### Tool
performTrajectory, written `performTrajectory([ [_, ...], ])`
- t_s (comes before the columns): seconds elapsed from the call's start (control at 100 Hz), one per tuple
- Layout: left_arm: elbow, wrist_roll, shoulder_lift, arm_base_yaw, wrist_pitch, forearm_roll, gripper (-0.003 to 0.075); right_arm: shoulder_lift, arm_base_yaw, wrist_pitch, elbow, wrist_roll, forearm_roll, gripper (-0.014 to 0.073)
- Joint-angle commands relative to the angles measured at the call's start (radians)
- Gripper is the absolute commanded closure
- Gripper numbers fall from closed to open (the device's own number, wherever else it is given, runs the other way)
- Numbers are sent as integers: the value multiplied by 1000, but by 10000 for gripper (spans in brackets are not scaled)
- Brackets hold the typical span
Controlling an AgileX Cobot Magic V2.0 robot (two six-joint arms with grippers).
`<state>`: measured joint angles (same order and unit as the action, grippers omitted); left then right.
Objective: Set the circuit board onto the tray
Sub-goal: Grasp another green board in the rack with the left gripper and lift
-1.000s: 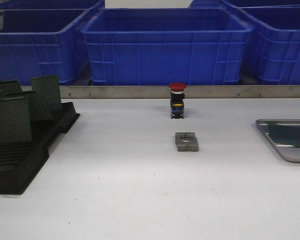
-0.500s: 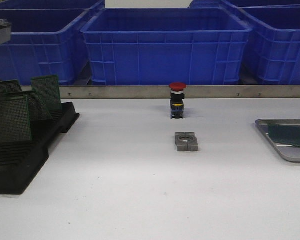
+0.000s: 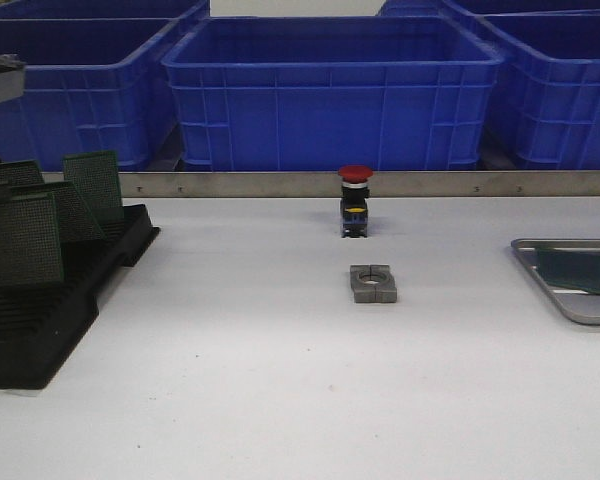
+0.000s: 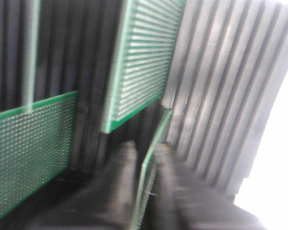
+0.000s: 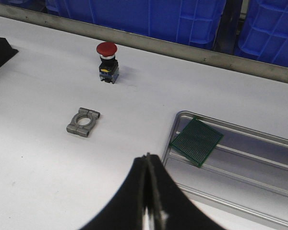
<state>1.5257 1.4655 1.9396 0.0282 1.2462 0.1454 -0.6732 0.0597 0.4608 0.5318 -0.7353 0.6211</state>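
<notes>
Already one green perforated circuit board (image 5: 197,141) lies flat on the shallow silver-grey metal tray (image 5: 259,191), near its corner; the front view shows the same board at the right edge of the white table (image 3: 280,380).

Left tool (image 4: 145,191): down among the ribs of the black slotted plastic rack (image 3: 40,320), its two dark fingers (image 4: 117,187) on either side of a thin green board seen edge-on (image 4: 151,163). View is blurred; it looks clenched on that board, with the board's far end apparently down in a slot.

Other boards stand upright or leaning in the rack (image 3: 93,183).

Right tool (image 5: 146,196): hovers above the table just beside the tray, fingers pressed together, holding nothing.

Judgement: partway through. What remains for this board is lifting it clear, carrying it across to the tray and laying it flat beside the first.

Untouched mid-table: red-capped push button (image 3: 355,200), grey metal clamp block (image 3: 373,283).
</notes>
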Motion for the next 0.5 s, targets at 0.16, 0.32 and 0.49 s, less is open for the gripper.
performTrajectory([
  [0.16,25,-14,-56,-1,26,-25,741,5,-3,-47,24,-10,24,706],
  [0.32,25,-14,-111,-1,32,-57,741,5,-3,-44,24,-10,24,706],
  [0.49,25,-14,-200,-1,32,-51,741,5,-3,-45,24,-10,24,706],
])
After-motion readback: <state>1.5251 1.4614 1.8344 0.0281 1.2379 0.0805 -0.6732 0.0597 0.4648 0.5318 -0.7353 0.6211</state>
